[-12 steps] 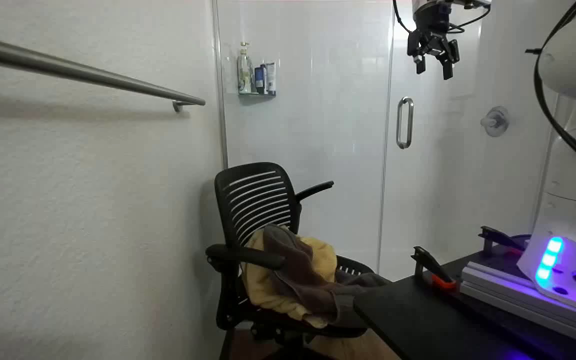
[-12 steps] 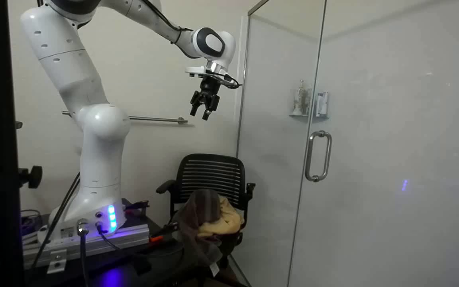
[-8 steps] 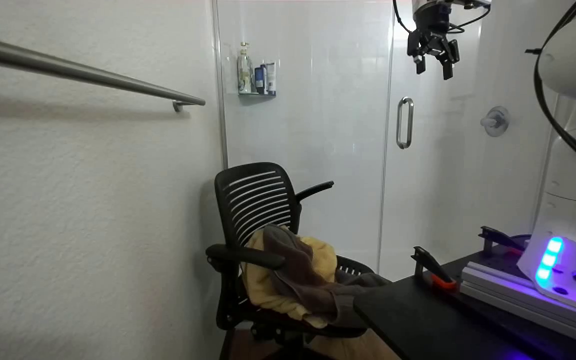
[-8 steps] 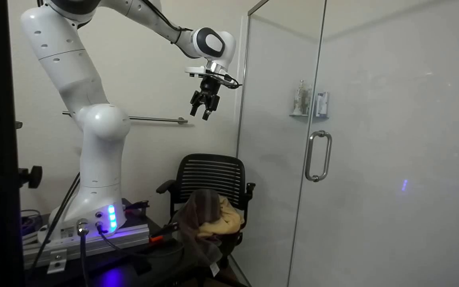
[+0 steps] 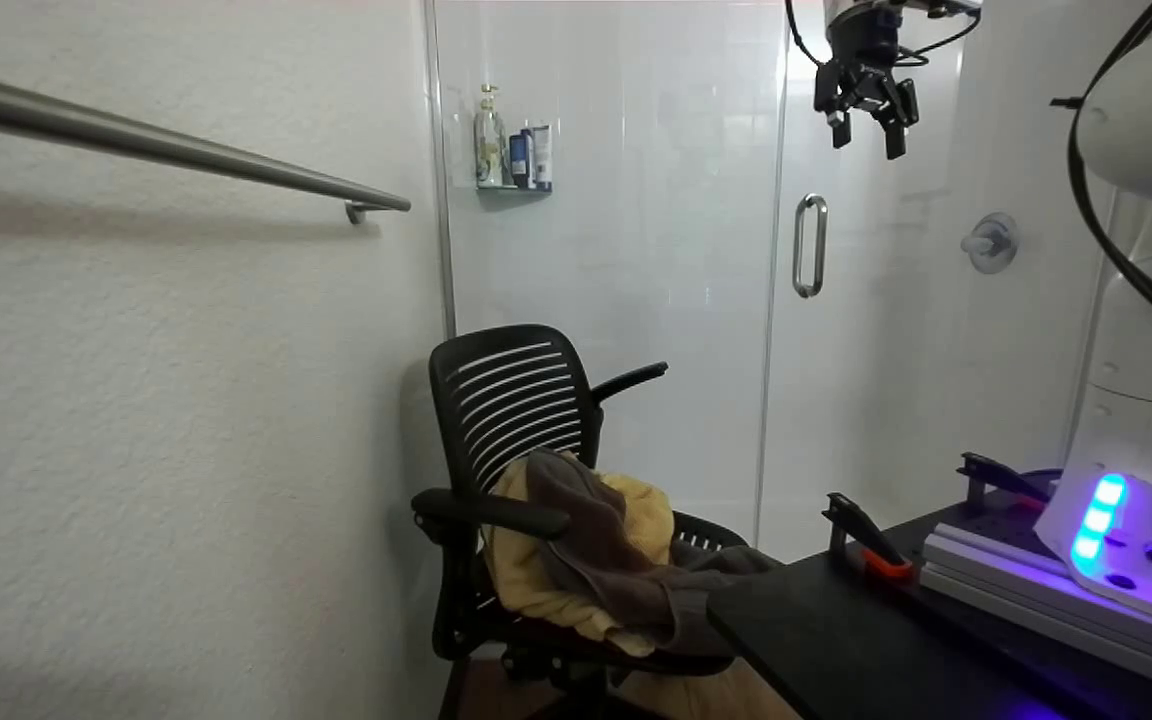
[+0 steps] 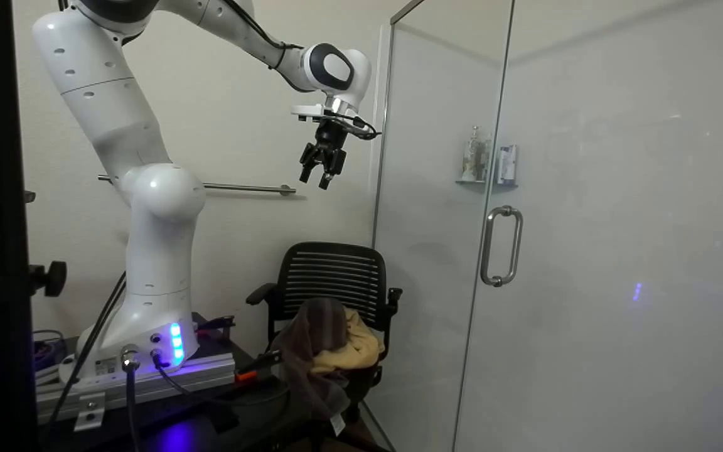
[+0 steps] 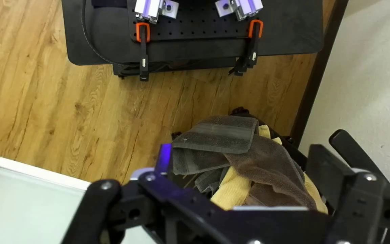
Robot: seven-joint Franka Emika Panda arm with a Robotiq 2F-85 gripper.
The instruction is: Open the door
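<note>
Door [image 6: 587,351], 1 tall glossy pane, stands upright, long axis vertical, at the right of an exterior view beside an adjoining panel [image 6: 424,301] (looped metal handle [image 6: 487,247] likewise vertical); black desk [image 7: 289,30], wood-grain floor [image 7: 63,112], rough-textured wall [image 5: 186,400]; end effector [image 6: 314,179], jaws apart, well away from the handle.

No text, label, brand, number or sign can be read here.
</note>
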